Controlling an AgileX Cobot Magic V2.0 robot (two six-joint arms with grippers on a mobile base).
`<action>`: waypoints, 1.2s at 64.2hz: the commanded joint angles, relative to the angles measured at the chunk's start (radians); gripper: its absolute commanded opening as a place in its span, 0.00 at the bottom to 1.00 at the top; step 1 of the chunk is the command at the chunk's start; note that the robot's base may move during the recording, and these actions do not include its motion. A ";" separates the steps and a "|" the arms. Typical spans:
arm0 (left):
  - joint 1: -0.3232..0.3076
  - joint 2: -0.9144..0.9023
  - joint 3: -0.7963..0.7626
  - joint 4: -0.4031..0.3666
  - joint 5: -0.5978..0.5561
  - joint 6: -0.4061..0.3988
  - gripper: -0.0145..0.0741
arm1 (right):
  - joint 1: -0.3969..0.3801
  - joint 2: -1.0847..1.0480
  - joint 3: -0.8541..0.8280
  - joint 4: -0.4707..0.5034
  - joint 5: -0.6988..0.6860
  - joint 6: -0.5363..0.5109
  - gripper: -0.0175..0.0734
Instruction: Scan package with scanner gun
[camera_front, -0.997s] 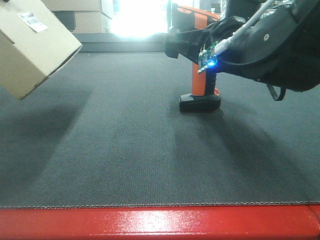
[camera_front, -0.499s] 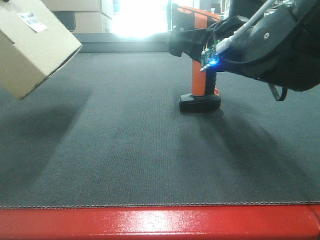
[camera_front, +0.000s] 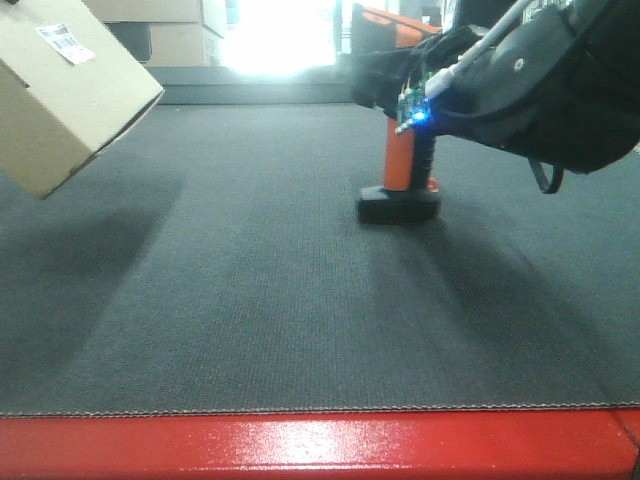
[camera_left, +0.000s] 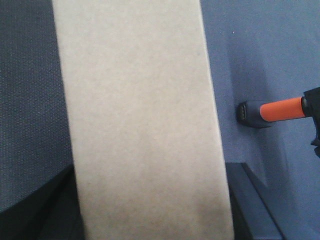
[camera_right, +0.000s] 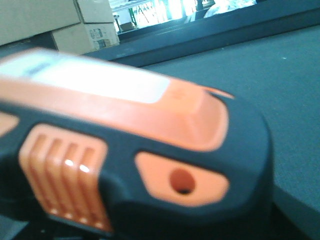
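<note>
The package (camera_front: 70, 95) hangs tilted in the air at the far left of the front view, one corner pointing down and clear of the dark grey surface (camera_front: 250, 300). Its small white barcode label (camera_front: 65, 42) sits on the upper face. In the left wrist view its plain tan side (camera_left: 140, 120) fills the middle. The left gripper (camera_left: 152, 215) has its jaws spread wide around the box. A dark finger (camera_left: 42, 212) shows on one side of the cardboard and another on the opposite side, so the box is clamped between them. The box is closed, and nothing of its contents shows.

The scanner gun (camera_front: 400, 170) stands upright well to the right of the package. Its flat black foot (camera_front: 400, 207) rests on the surface and the ribbed orange handle rises from it. The right gripper (camera_front: 385, 78) is at the scanner's head and covers it from the front, with a small blue light (camera_front: 418, 115) glowing on its side. The right wrist view is filled by a blurred close-up of the orange and black scanner head (camera_right: 150, 150), and I cannot tell whether the jaws have closed on it.

Beige cartons (camera_front: 165, 30) are stacked at the back, all shut. A red edge (camera_front: 300, 445) runs along the near side of the surface.
</note>
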 joint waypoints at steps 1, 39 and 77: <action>-0.004 -0.014 -0.001 -0.018 -0.007 -0.006 0.04 | -0.003 -0.002 -0.006 -0.003 -0.014 0.001 0.26; -0.004 -0.014 -0.001 -0.002 0.037 -0.006 0.04 | -0.005 -0.210 -0.027 -0.017 0.224 -0.444 0.02; -0.004 -0.014 -0.001 0.149 0.049 -0.006 0.04 | -0.036 -0.309 -0.118 -0.017 0.536 -0.727 0.02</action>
